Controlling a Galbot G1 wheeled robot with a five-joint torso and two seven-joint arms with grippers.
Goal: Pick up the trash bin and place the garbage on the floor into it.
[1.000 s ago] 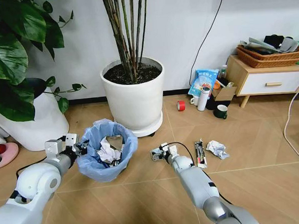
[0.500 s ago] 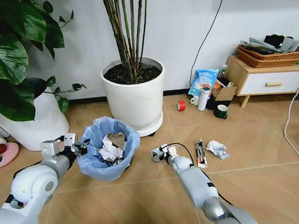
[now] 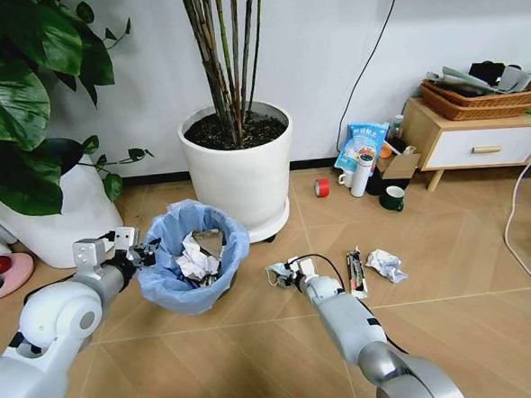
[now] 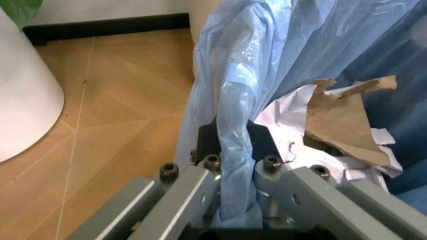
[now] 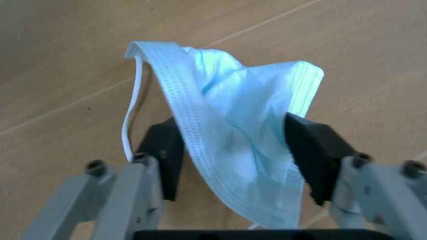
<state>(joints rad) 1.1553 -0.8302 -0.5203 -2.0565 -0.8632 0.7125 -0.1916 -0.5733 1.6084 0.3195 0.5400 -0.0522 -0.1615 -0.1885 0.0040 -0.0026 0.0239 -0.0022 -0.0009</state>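
Note:
The trash bin (image 3: pixel 193 257), dark with a crinkly light-blue bag, is at the left, held tilted at its rim by my left gripper (image 3: pixel 145 254). In the left wrist view the left gripper (image 4: pixel 235 167) is shut on the bag-covered rim (image 4: pixel 230 115), and crumpled white paper and a brown scrap (image 4: pixel 340 117) lie inside. To the bin's right, just above the floor, my right gripper (image 3: pixel 277 273) is closing on a light-blue face mask (image 5: pixel 227 115), which drapes between its pads (image 5: pixel 313 150). More garbage lies on the floor: dark wrappers (image 3: pixel 355 273), crumpled white paper (image 3: pixel 385 264) and a roll of red tape (image 3: pixel 322 187).
A big white plant pot (image 3: pixel 238 169) stands right behind the bin, and another white pot (image 3: pixel 64 220) at the left. At the back right a low wooden cabinet (image 3: pixel 478 141) has a mug (image 3: pixel 392 198), a bottle (image 3: pixel 360 175) and a blue bag (image 3: pixel 363 143) beside it. A cable (image 3: pixel 520 237) runs along the right floor.
My left gripper has raised the bin slightly and carried it a little away from me, toward the big pot. The right gripper at the mask has barely moved.

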